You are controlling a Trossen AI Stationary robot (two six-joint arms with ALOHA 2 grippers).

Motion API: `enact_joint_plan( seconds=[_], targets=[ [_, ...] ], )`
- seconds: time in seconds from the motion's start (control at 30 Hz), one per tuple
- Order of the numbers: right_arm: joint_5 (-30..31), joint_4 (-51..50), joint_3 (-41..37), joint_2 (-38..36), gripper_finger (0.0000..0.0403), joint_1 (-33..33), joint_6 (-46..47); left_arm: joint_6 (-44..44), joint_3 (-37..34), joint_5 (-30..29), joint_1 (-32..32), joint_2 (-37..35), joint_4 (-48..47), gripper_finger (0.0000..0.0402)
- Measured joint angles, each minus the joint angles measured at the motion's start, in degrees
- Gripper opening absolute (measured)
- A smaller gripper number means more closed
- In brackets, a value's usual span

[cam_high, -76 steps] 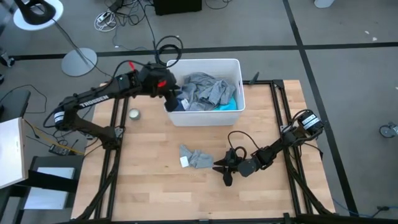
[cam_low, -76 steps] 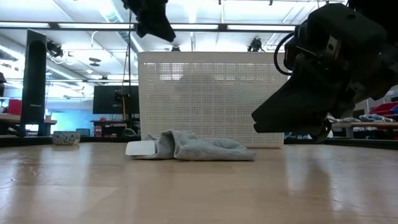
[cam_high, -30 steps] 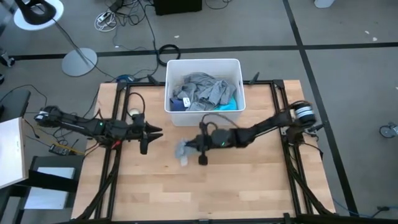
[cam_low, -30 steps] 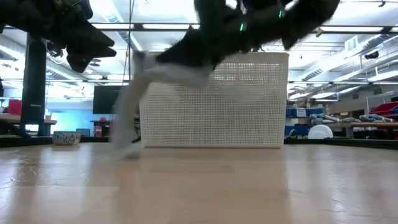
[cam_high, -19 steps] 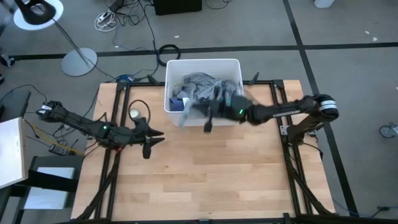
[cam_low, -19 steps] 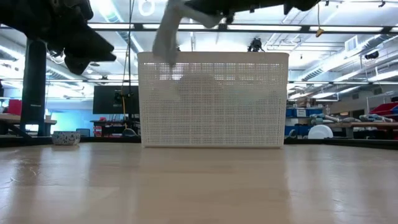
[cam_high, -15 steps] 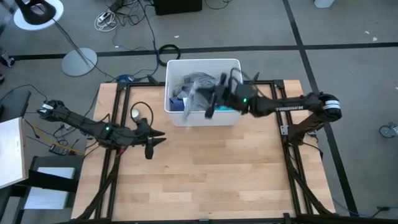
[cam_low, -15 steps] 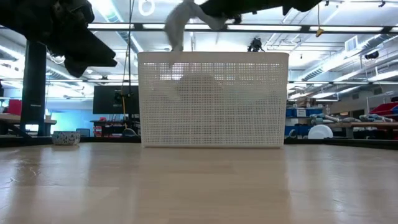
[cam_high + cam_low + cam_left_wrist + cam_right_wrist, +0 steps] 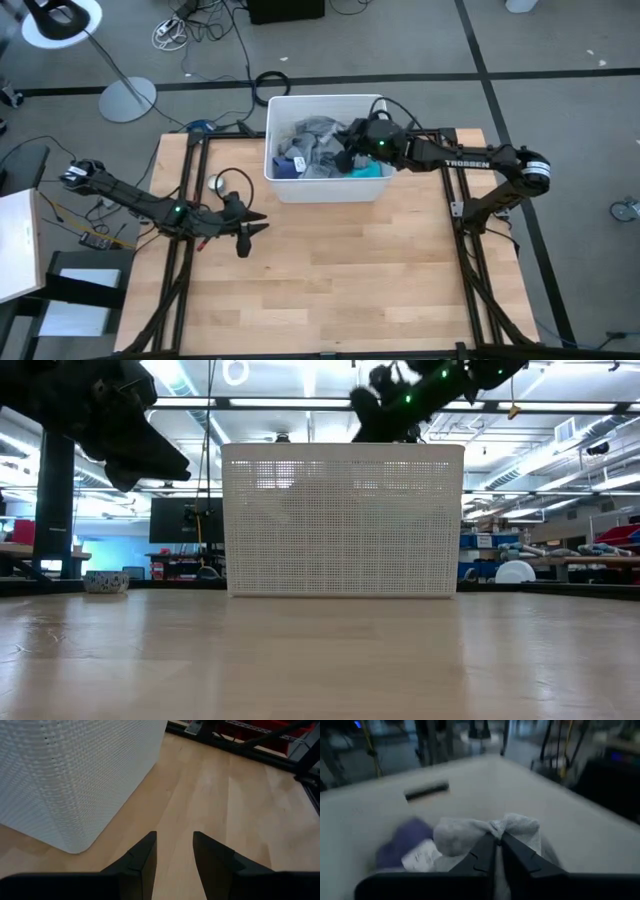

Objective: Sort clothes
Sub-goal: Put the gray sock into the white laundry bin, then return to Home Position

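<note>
- Pale wooden planks form the table (image 9: 340,270); we see nothing lying on it in front of the bin (image 9: 326,190).
- We judge sorting nearly done: the clothes (image 9: 318,148) sit heaped inside the white perforated plastic bin.
- Right gripper (image 9: 496,851) hangs over the heap, its jaws narrow and pinching a soft grey sock (image 9: 465,834).
- Left gripper (image 9: 172,851) waits near the bin's corner, jaws parted and holding nothing.

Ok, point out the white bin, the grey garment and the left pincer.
white bin (image 9: 372,190), high view, bare front rim.
grey garment (image 9: 520,827), right wrist view, bunched fabric above the fingers.
left pincer (image 9: 174,851), left wrist view, gap between its open fingertips.
</note>
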Motion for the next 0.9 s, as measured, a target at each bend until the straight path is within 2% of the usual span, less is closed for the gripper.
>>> enact_joint_plan(
  seconds=[0.2, 0.33, 0.43, 0.53, 0.63, 0.73, 0.9],
  targets=[
    [-3.3, -5.5, 0.0, -0.3, 0.0098, -1.4, 4.0, 0.1, 0.0, 0.0, 0.0, 0.0, 0.6, 0.0131],
    [-4.6, -5.0, 0.1, -4.0, 0.0145, -1.5, 4.1, 0.0, 0.0, 0.0, 0.0, 0.0, 1.6, 0.0131],
    [-4.7, -5.4, 0.1, -7.6, 0.0165, -0.8, 4.5, 0.0, 0.0, 0.2, 0.0, 0.0, 2.1, 0.0131],
    [-5.9, -8.6, 0.1, -12.1, 0.0173, 0.6, 8.5, 0.0, 0.0, 0.5, 0.0, 0.0, 2.1, 0.0131],
    [-10.2, -15.4, 0.1, -17.0, 0.0175, 2.4, 14.2, 0.3, 0.0, 0.5, 0.0, 0.0, 2.6, 0.0131],
    [-15.0, -24.5, 0.1, -21.2, 0.0174, 5.2, 11.5, 3.2, 0.0, -2.1, 0.2, 0.0, 2.7, 0.0131],
    [-15.2, -32.5, -5.0, -26.4, 0.0174, 12.0, 11.3, 7.5, -0.1, -3.3, 0.2, 0.1, 2.6, 0.0131]
  ],
)
